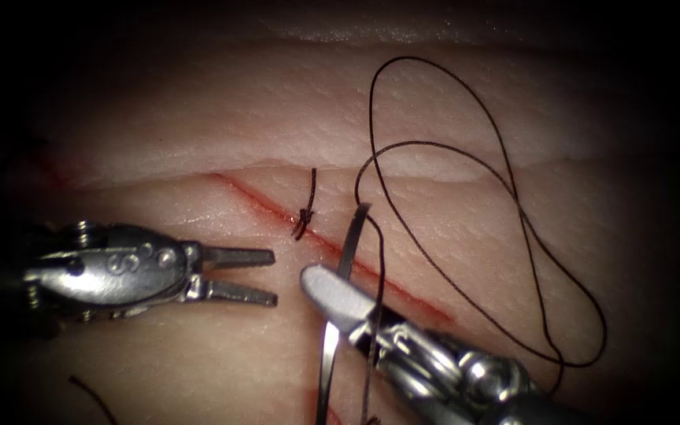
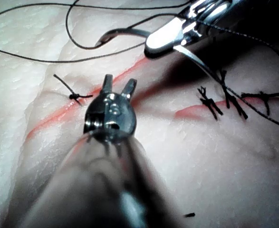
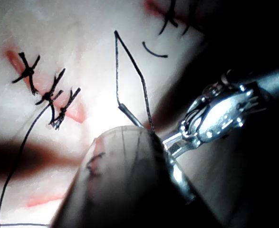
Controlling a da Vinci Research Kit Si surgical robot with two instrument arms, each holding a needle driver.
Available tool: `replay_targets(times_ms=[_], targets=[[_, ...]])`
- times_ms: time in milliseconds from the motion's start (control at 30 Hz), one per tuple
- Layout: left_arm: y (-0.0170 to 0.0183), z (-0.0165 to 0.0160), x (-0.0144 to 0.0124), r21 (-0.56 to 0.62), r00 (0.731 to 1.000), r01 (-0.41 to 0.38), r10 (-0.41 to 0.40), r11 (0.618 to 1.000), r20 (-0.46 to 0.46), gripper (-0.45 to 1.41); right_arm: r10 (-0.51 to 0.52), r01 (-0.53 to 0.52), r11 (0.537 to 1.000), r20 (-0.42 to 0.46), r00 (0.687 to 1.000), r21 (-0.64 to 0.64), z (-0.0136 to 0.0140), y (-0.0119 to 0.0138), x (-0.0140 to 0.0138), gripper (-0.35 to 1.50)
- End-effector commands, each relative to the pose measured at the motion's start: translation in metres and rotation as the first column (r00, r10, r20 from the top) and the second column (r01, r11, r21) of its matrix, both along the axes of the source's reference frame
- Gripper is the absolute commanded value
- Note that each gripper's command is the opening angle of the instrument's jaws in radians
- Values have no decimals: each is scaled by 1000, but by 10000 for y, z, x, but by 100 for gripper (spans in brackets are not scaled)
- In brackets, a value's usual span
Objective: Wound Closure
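While right tool [image 1: 332, 290] clamps needle [image 1: 340, 303] mid-curve over cut [image 1: 340, 252], needle free of tissue [image 1: 198, 118]; left tool [image 1: 273, 277] left of cut, jaws apart, empty.

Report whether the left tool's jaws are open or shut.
Open: the left arm's silver needle driver shows two jaws spread apart with bare pale pork-belly tissue between them, holding nothing.

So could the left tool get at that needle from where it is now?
Probably yes. The left tool is open and holds nothing, on the left of the cut. The needle stands close by, held mid-curve by the right tool, with bare tissue between; whether its tip is in the tissue is unclear.
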State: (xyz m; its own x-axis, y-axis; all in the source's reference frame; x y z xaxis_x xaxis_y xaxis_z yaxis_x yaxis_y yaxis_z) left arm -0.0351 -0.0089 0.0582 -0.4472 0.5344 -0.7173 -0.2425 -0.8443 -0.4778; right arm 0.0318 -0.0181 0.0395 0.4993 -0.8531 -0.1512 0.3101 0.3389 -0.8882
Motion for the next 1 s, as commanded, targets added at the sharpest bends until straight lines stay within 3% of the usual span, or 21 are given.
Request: replay_targets(times_ms=[33, 200, 367, 700, 1000], targets=[[6, 6, -9, -12, 1000, -1, 1, 1000, -2, 27, -2, 2, 1000, -4, 1000, -1, 0, 3, 8, -35], [34, 17, -25, -33, 1000, 16, -17, 999, -21, 44, 0, 0, 1000, -10, 1000, -4, -3, 2, 8, -35], [39, 29, -44, -61, 1000, 2, -2, 998, -9, 59, 9, -9, 1000, -17, 1000, 5, -3, 3, 7, -35], [33, 47, -46, -86, 999, -43, 40, 995, -33, 56, 42, -40, 999, -58, 997, 28, -15, 9, 4, -35], [34, 42, -51, -74, 999, -47, 46, 996, -12, 51, 54, -52, 998, -60, 997, 35, -8, 6, 8, -35]])
